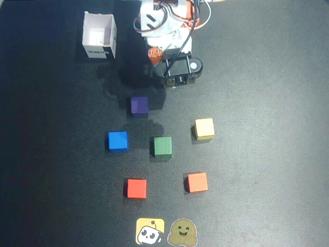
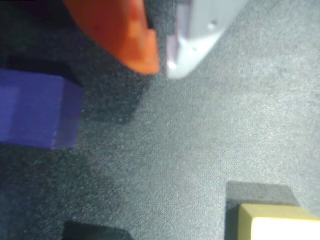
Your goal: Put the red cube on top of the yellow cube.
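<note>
In the overhead view the red cube (image 1: 136,188) sits apart from its neighbours, with bare tabletop (image 1: 267,154) on every side; the orange-red cube (image 1: 196,182) lies well to its right. The yellow cube (image 1: 204,128) has clear mat to its right and above. The green cube (image 1: 162,146) stands near its left. The purple cube (image 1: 139,105) and blue cube (image 1: 117,141) lie between the arm's base and the red cube.
</note>
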